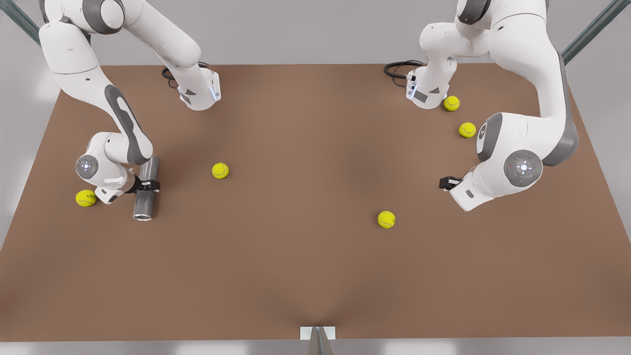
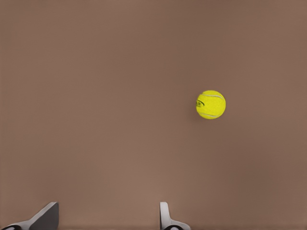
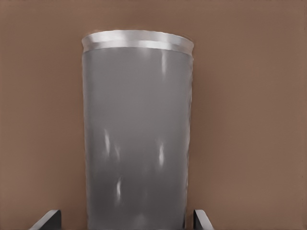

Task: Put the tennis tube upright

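right tool (image 1: pixel 146 186): at the front view's left, low over the counter, its dark fingers (image 3: pixel 48 219) set on either side of the tennis tube at about mid-length, not yet closed on it; in the right wrist view a fingertip shows at each side of the tube's wall.
tennis tube (image 1: pixel 145 190): lying on its side on the counter at the front view's left, its long axis running from the far side toward the near side, a bright-rimmed open end (image 1: pixel 142 215) facing the near edge; in the right wrist view its grey, shiny wall (image 3: pixel 136 139) runs away from the camera to a pale rim.
ball by the tube (image 1: pixel 86 198): a yellow-green tennis ball on the counter, just beside the right arm's wrist, on the side away from the tube.
middle-left ball (image 1: pixel 220 170): tennis ball on the open counter, apart from the tube toward the front view's right.
counter (image 1: pixel 305 256): plain brown surface carrying everything.
middle-right ball (image 1: pixel 386 219): tennis ball nearer the front edge, near the left tool; in the left wrist view a ball (image 2: pixel 210 104) lies ahead of the fingertips, apart from them.
left tool (image 1: pixel 447 183): at the front view's right, held above the counter, waiting; its fingers (image 2: pixel 165 216) are spread with nothing but bare counter between them.
far-right balls: two tennis balls near each other, one (image 1: pixel 451 103) just beside the arm's base, the other (image 1: pixel 467 129) a little nearer the camera.
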Tool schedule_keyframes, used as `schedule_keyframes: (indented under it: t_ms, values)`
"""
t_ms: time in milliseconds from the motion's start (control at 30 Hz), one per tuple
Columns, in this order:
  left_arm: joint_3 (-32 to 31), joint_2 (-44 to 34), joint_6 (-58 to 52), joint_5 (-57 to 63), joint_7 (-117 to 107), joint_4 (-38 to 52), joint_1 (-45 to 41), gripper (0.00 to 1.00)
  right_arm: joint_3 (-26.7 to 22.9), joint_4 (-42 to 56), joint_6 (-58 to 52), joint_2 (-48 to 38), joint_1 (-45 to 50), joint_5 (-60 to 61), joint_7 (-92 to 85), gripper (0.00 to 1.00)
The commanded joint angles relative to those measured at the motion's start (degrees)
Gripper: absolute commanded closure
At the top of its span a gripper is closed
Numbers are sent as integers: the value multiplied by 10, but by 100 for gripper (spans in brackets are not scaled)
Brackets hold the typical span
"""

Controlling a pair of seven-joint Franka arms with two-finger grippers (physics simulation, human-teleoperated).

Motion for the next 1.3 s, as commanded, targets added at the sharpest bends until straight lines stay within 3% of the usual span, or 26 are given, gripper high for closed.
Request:
schedule_keyframes:
  t_ms: [0,367,467,500,1267]
  values:
    - [0,0,0,-1,0,0,0,0,0,2,0,2,1,0,-3,0]
    - [0,0,-2,-2,0,-1,0,0,0,11,5,33,0,-13,-4,0]
    - [1,3,-2,-2,0,0,0,0,0,12,3,33,1,-13,-4,24]
    - [1,3,-2,-2,0,0,0,0,0,12,3,33,1,-13,-4,25]
    - [1,4,-6,-2,-1,-1,0,0,2,29,-27,30,10,-13,1,28]
